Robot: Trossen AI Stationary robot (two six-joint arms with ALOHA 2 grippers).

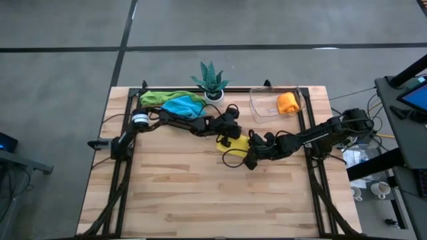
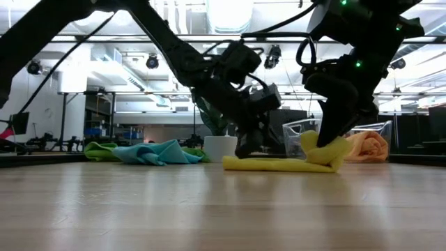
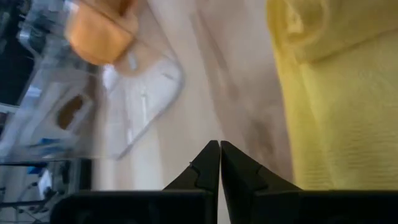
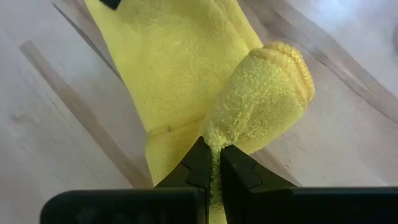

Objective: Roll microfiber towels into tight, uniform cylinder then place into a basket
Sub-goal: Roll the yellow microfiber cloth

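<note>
A yellow microfiber towel (image 1: 230,143) lies flat on the wooden table, and its right end (image 2: 324,150) is curled up into a loose roll. My right gripper (image 4: 214,155) is shut on that curled end. My left gripper (image 3: 219,155) is shut and hovers over bare wood just beside the towel's (image 3: 336,93) edge, holding nothing. The clear basket (image 1: 265,107) stands at the far right with an orange roll (image 1: 288,103) inside. Green (image 1: 157,98) and light blue (image 1: 183,107) towels lie bunched at the far left. My right gripper pinches the cloth at the base of the yellow towel's curled end (image 4: 219,138) between its two fingers, slanting down from the table's right. The curl (image 4: 267,93) stands lifted above the fingertips. The rest of the towel (image 4: 168,56) lies flat on the table beyond.
A spiky green plant in a white pot (image 1: 212,83) stands at the far edge, between the towel pile and the basket. Open wood (image 1: 200,193) fills the near half of the table. Both arms crowd the middle around the yellow towel.
</note>
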